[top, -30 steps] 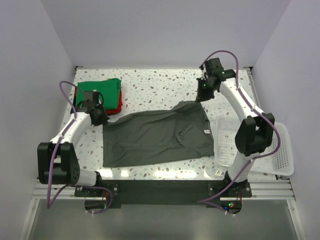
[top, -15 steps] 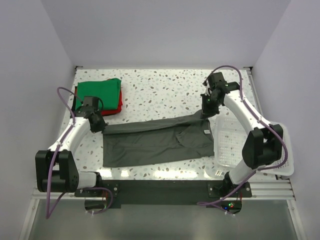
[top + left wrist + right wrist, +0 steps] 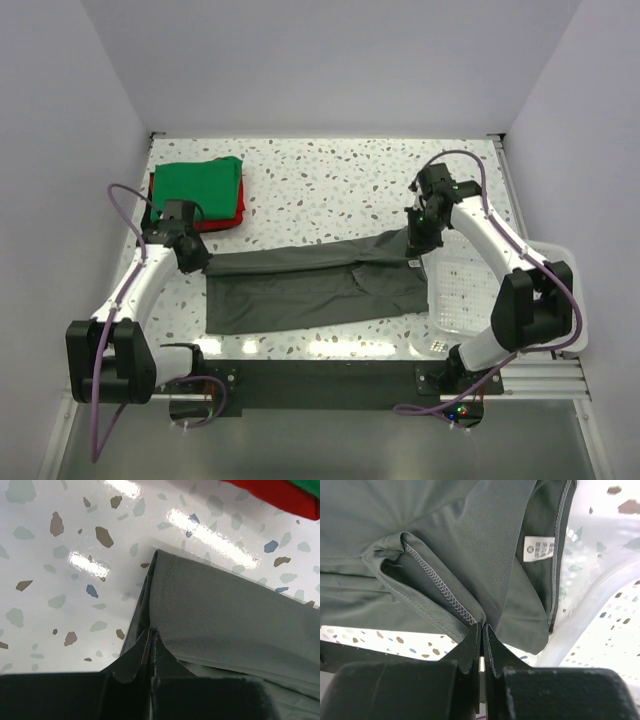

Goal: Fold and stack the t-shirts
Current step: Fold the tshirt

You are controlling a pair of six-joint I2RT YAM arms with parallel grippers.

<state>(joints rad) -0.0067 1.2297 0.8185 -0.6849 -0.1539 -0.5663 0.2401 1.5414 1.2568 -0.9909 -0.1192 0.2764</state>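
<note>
Grey t-shirt is lying across the worktop, stretching from one hand to the other. Its near half is lying flat and its far edge is being held up in a long fold. L hand is pinching the shirt's far-left corner, fingers pressed together on the cloth. In the wrist view the hem is bunching right at L hand's tips. R hand is pinching the far-right edge, fingers pressed tight on a stitched hem. White label is showing just beyond R hand's tips. Basket is sitting just outboard of R hand; can't tell if the shirt is touching its rim. Beyond L hand, green t-shirt is lying folded on top of red t-shirt, apart from the grey one.
</note>
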